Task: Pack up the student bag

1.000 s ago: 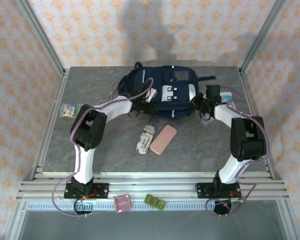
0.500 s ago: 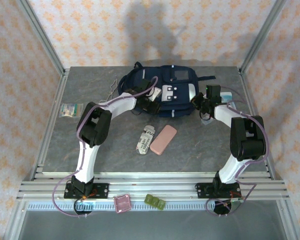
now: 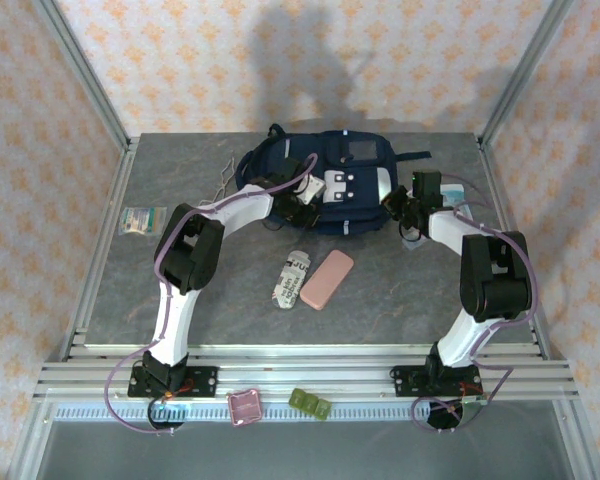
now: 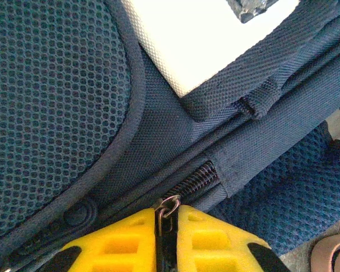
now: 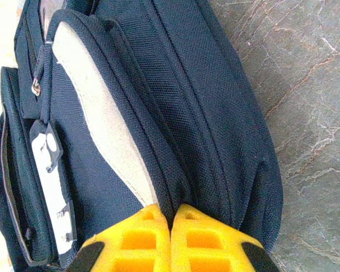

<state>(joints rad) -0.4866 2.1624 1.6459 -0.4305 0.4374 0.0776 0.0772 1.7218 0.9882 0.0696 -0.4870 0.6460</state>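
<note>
No writing can be read in any view. The white roll (image 3: 292,279) lying on the table carries dark print, too small to make out. The flat packet (image 3: 140,220) near the table's left edge has greenish and white marking, also illegible. On the bag (image 5: 215,113), the white patch (image 5: 50,170) shows small grey marks in the right wrist view, and these cannot be told as letters or numbers.
</note>
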